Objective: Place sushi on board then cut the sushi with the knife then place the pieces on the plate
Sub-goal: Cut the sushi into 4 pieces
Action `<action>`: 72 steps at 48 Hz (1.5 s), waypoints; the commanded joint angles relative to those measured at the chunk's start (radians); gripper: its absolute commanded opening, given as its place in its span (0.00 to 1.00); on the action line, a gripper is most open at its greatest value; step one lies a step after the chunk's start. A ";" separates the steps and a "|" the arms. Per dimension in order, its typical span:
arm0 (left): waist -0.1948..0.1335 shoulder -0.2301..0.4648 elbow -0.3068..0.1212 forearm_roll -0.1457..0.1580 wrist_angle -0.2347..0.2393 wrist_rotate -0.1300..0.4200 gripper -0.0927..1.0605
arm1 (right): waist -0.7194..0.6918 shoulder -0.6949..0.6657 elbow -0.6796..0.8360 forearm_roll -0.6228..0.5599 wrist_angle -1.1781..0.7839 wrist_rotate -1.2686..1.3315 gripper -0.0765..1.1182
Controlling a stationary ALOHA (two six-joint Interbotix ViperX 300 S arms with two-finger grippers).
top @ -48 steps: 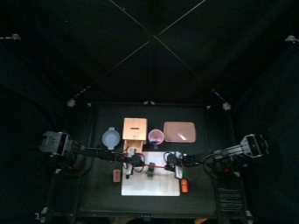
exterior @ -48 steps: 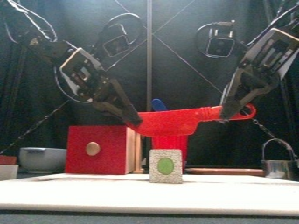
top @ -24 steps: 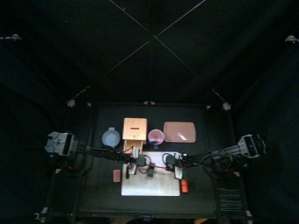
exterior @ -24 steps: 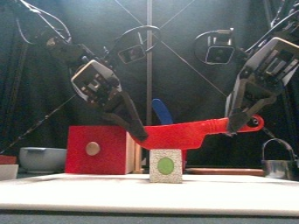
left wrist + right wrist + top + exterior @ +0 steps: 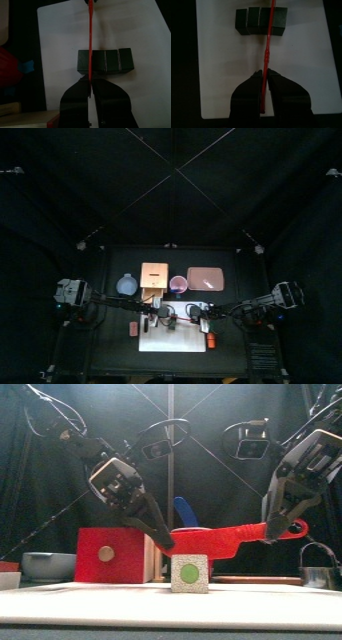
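On the table, the white board is lying at the front. The bowl, box, red cup and pink tray are standing in a row behind it. Both arms are reaching in over the board. The left gripper is clenching the blade end of the red knife, and the right gripper is clenching its handle end. The knife is hanging nearly level just above the sushi. The sushi is sitting on the board as one roll of four blocks, with the blade crossing over it. Whether they are touching I cannot tell.
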 commanded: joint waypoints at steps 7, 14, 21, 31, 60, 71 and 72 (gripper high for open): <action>0.026 0.006 -0.038 0.028 0.041 0.000 0.41 | 0.021 -0.009 -0.009 0.005 -0.005 -0.006 0.46; 0.021 0.020 -0.051 0.038 0.083 -0.002 0.41 | 0.026 0.011 -0.009 0.003 -0.005 -0.006 0.46; 0.020 0.031 -0.061 0.038 0.098 -0.002 0.41 | 0.034 0.037 -0.012 0.003 -0.005 -0.006 0.46; 0.015 0.041 -0.066 0.038 0.120 -0.002 0.41 | 0.037 0.063 -0.012 0.003 -0.005 -0.006 0.46; -0.021 0.058 -0.077 0.043 0.186 0.000 0.41 | 0.054 0.094 -0.021 0.009 -0.005 -0.006 0.45; -0.029 0.067 -0.081 0.043 0.190 0.000 0.41 | 0.063 0.112 -0.028 0.015 -0.005 -0.006 0.45; -0.029 0.069 -0.081 0.043 0.190 0.000 0.41 | 0.063 0.114 -0.028 0.014 -0.005 -0.006 0.45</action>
